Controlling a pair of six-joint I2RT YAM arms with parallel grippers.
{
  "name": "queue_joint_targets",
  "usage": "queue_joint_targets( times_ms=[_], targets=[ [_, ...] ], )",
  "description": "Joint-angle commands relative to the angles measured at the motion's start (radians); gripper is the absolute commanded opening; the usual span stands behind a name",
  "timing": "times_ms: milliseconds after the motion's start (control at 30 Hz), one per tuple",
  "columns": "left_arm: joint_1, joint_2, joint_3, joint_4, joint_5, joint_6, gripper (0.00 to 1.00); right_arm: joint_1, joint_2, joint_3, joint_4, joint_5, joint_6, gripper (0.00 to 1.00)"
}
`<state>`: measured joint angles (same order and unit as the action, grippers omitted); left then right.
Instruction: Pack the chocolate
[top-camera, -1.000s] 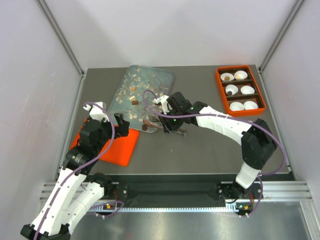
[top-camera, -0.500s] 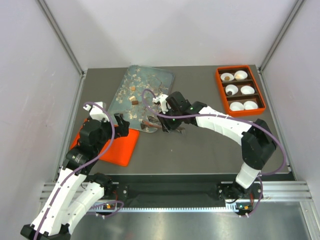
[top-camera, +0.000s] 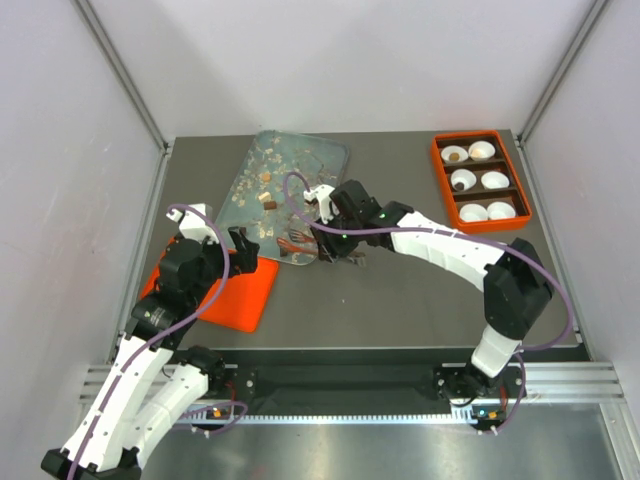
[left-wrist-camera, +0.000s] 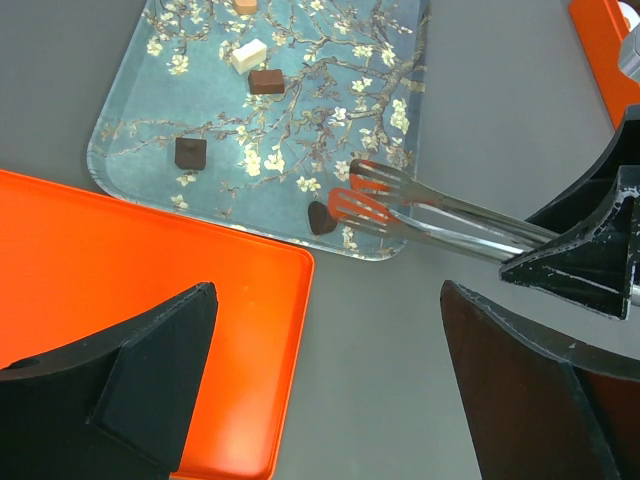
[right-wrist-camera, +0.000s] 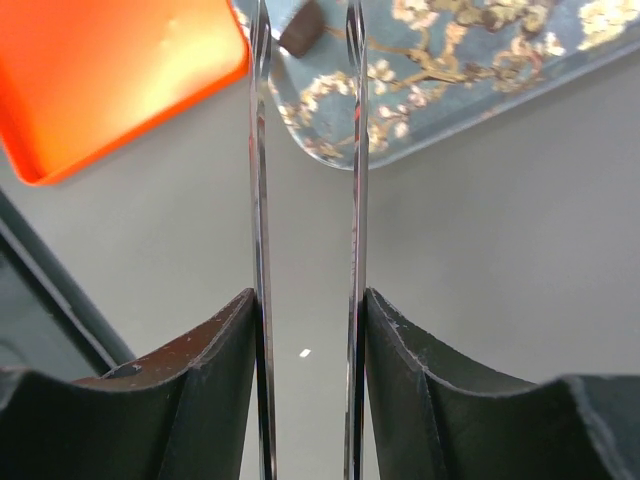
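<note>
Several chocolate pieces lie on the floral blue tray (left-wrist-camera: 300, 130): a dark square (left-wrist-camera: 190, 152), a brown one (left-wrist-camera: 266, 81) and a cream one (left-wrist-camera: 249, 54). A dark chocolate (left-wrist-camera: 321, 217) sits near the tray's front edge, right at the tips of the metal tongs (left-wrist-camera: 430, 215). In the right wrist view this chocolate (right-wrist-camera: 300, 35) lies between the two tong arms (right-wrist-camera: 260, 200). My right gripper (right-wrist-camera: 308, 300) is shut on the tongs (top-camera: 300, 243). My left gripper (left-wrist-camera: 327, 290) hangs open and holds nothing, over the table beside the orange lid (left-wrist-camera: 130, 270).
An orange box (top-camera: 437, 170) at the back right holds several white paper cups (top-camera: 495, 180); three cups have a chocolate inside (top-camera: 454, 156). The orange lid (top-camera: 225, 290) lies at the near left, just short of the tray (top-camera: 300, 160). Grey walls close in both sides.
My right gripper has carried the tongs left, so their tips now reach over the tray's near edge around the dark chocolate. The left arm has not moved.
</note>
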<state>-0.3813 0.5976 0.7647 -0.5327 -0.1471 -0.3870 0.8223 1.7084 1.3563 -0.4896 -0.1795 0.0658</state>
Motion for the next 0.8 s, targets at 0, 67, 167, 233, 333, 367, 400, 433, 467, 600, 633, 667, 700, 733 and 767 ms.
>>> queue_joint_targets(
  times_ms=[0, 67, 167, 233, 333, 367, 400, 433, 467, 600, 633, 667, 700, 733, 767],
  targets=[
    [-0.004, -0.013, 0.004, 0.02, -0.006, 0.007, 0.98, 0.037, -0.012, 0.01, 0.089, -0.041, 0.045, 0.44],
    [-0.004, -0.013, 0.004, 0.019, -0.009, 0.007, 0.98, 0.046, 0.002, 0.006, 0.098, -0.032, 0.067, 0.44],
    [-0.004, -0.016, 0.004, 0.019, -0.011, 0.007, 0.98, 0.049, 0.026, 0.0, 0.109, -0.017, 0.115, 0.44],
    [-0.004, -0.016, 0.004, 0.017, -0.011, 0.008, 0.98, 0.051, 0.04, 0.0, 0.102, 0.008, 0.14, 0.44],
    [-0.004, -0.018, 0.004, 0.017, -0.012, 0.007, 0.98, 0.055, 0.048, -0.006, 0.098, 0.038, 0.149, 0.44],
    [-0.004, -0.019, 0.004, 0.017, -0.012, 0.007, 0.98, 0.057, 0.043, -0.009, 0.1, 0.04, 0.15, 0.43],
    [-0.004, -0.018, 0.004, 0.017, -0.012, 0.007, 0.98, 0.057, 0.048, -0.011, 0.097, 0.04, 0.15, 0.43],
    [-0.004, -0.018, 0.004, 0.017, -0.011, 0.007, 0.98, 0.06, 0.048, -0.011, 0.095, 0.041, 0.15, 0.43],
    [-0.004, -0.018, 0.004, 0.017, -0.011, 0.007, 0.98, 0.063, 0.051, -0.011, 0.092, 0.043, 0.152, 0.44],
    [-0.004, -0.021, 0.004, 0.019, -0.012, 0.007, 0.98, 0.066, 0.06, -0.016, 0.089, 0.02, 0.164, 0.43],
    [-0.004, -0.022, 0.004, 0.019, -0.012, 0.007, 0.98, 0.069, 0.066, -0.016, 0.094, 0.011, 0.169, 0.43],
    [-0.004, -0.022, 0.004, 0.017, -0.012, 0.007, 0.98, 0.072, 0.069, -0.017, 0.094, 0.005, 0.173, 0.43],
    [-0.004, -0.022, 0.004, 0.017, -0.012, 0.007, 0.98, 0.074, 0.071, -0.019, 0.097, 0.0, 0.173, 0.42],
    [-0.002, -0.022, 0.004, 0.019, -0.012, 0.007, 0.98, 0.075, 0.072, -0.019, 0.097, 0.0, 0.173, 0.42],
    [-0.004, -0.024, 0.004, 0.017, -0.012, 0.007, 0.98, 0.077, 0.073, -0.02, 0.095, 0.003, 0.173, 0.42]
  ],
)
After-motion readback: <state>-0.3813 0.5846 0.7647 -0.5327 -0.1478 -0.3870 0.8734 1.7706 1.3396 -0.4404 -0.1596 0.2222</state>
